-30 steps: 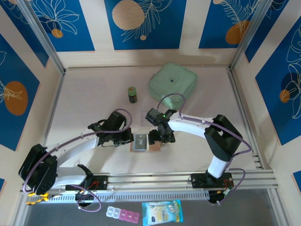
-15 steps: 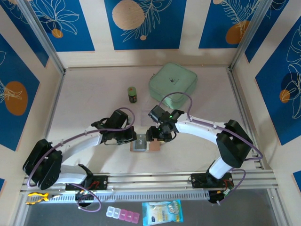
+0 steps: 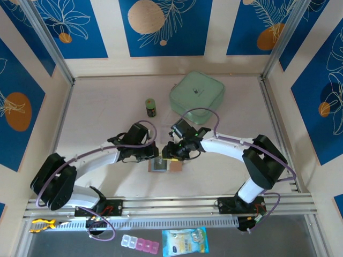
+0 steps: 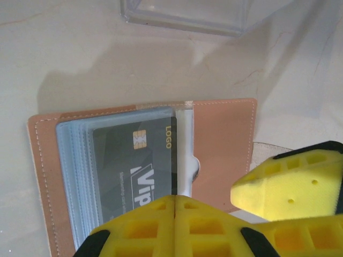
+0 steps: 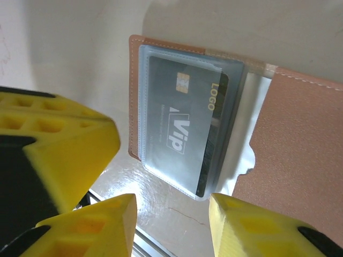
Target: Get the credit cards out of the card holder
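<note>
The card holder (image 3: 172, 166) lies open on the table, pinkish-tan leather (image 4: 225, 139) (image 5: 300, 139) with grey see-through pockets. A dark grey credit card (image 4: 136, 160) (image 5: 179, 126) marked "Vip" and "LOGO" sits in the top pocket; any others are hidden. My left gripper (image 3: 154, 156) (image 4: 175, 206) is shut, its yellow fingertips at the holder's near edge and covering the card's lower end. My right gripper (image 3: 168, 153) (image 5: 171, 225) is open just above the holder, its fingers either side of the pocket stack's lower corner. One of its fingers (image 4: 289, 182) hangs over the bare leather flap.
A mint-green zip case (image 3: 196, 94) and a small green bottle (image 3: 151, 107) stand farther back. A clear plastic box (image 4: 185, 13) edges into the left wrist view. A pill organiser (image 3: 140, 243) and a blue-printed sachet (image 3: 185, 241) lie below the arms' base rail.
Both grippers have closed in on the holder: the left moved right to its edge, and the right shifted left and rose and turned over the pockets.
</note>
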Robot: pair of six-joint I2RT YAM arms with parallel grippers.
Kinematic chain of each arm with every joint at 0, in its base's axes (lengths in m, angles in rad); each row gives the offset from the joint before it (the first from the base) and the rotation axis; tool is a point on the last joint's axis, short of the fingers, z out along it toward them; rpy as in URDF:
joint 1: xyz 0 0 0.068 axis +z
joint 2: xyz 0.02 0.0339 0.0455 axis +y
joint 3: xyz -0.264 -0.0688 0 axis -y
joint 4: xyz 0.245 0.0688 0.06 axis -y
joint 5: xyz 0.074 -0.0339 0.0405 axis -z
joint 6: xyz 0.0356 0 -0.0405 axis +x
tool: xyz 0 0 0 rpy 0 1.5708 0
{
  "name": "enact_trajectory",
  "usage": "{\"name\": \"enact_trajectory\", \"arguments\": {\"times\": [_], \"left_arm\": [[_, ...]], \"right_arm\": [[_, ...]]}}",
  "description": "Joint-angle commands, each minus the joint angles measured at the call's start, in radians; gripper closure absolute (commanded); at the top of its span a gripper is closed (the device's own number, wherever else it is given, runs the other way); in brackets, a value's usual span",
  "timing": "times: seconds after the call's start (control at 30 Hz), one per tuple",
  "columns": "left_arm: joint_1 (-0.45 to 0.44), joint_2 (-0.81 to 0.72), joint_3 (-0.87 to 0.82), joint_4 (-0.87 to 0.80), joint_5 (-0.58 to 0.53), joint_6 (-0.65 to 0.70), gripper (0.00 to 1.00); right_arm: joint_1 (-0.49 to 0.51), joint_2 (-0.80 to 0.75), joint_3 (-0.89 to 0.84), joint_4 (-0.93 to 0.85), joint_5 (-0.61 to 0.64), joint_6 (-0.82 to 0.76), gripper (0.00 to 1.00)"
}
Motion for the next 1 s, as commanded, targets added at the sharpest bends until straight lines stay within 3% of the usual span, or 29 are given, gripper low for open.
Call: {"name": "enact_trajectory", "arguments": {"times": [0.0,0.5,0.8,0.97], "left_arm": [[-0.005,0.016,-0.011,0.029,0.010,0.016,1.00],[-0.005,0.065,-0.023,0.043,0.052,0.032,1.00],[-0.006,0.034,-0.068,0.002,-0.029,0.042,1.00],[-0.006,0.060,-0.089,0.048,-0.002,0.015,1.00]], "right_arm": [[-0.001,0.006,-0.026,0.038,-0.058,0.007,0.61],[0.018,0.017,-0.069,0.131,-0.039,0.055,0.72],[0.020,0.086,-0.037,0.144,-0.057,0.060,0.76],[0.015,0.091,-0.041,0.152,-0.061,0.053,0.76]]}}
